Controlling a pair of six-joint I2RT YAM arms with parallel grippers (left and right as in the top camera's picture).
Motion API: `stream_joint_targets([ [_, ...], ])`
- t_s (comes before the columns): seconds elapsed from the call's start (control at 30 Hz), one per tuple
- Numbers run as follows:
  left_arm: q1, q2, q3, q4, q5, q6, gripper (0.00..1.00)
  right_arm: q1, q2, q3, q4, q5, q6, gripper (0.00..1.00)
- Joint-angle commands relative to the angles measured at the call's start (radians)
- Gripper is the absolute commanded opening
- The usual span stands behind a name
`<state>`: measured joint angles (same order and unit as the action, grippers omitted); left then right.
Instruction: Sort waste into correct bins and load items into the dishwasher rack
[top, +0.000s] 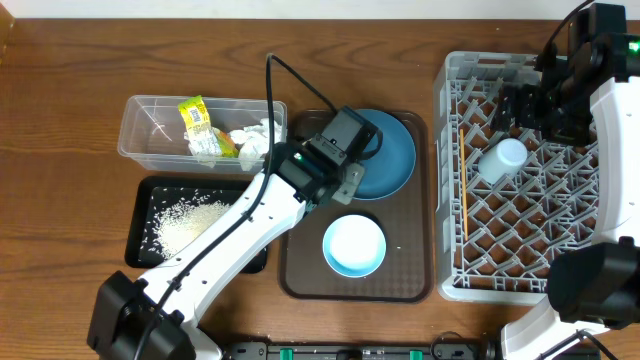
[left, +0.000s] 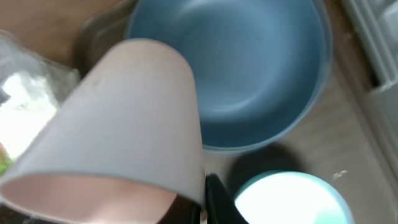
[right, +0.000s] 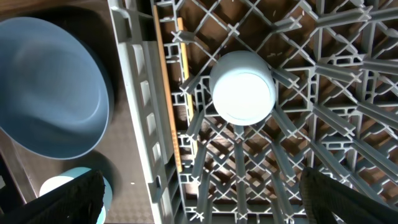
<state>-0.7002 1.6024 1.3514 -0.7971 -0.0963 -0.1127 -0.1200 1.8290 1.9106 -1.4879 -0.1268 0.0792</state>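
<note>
Table top: brown wood, grain streaks visible, low sheen.
Clear plastic rectangular tub: transparent, smooth, slight glare along the rim.
Yellow-green crinkled snack wrapper: creased film, shiny.
Crumpled white tissue: soft paper, matt.
Black shallow rectangular tray: plastic, dull gloss.
Loose white rice grains: granular, matt.
Brown flat serving tray: finely textured face, matt.
Large dark blue round plate: smooth, satin, soft highlights.
White-and-light-blue round bowl: smooth, glossy inside.
Pale pink round cup: smooth wall, matt.
Large square grey plastic crate: moulded lattice, matt.
Light blue round cup: smooth, faint shine.
Thin wooden chopsticks: pale bare wood, matt.
</note>
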Motion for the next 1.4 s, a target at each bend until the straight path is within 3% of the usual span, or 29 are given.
stream_joint_targets([
  [0.0, 0.002, -0.016, 0.041, -0.053, -0.092, 0.076, 0.06, 0.002, -0.019, 0.015, -0.001, -0.005, -0.006, 0.99],
  [0.27, 0.003, -0.016, 0.042, -0.281, -0.085, 0.079, 0.06, 0.002, -0.019, 0.015, 0.000, -0.005, -0.006, 0.99],
  [0.47, 0.003, -0.015, 0.040, -0.354, 0.103, 0.078, 0.06, 0.002, -0.019, 0.015, -0.001, -0.005, -0.006, 0.99],
  [0.6, 0.003, -0.014, 0.011, -0.353, 0.198, 0.054, 0.06, 0.002, -0.019, 0.015, 0.000, -0.005, -0.006, 0.99],
  [1.37, 0.000, -0.013, -0.166, -0.191, 0.107, 0.053, 0.06, 0.002, -0.019, 0.015, 0.000, -0.005, -0.006, 0.99],
])
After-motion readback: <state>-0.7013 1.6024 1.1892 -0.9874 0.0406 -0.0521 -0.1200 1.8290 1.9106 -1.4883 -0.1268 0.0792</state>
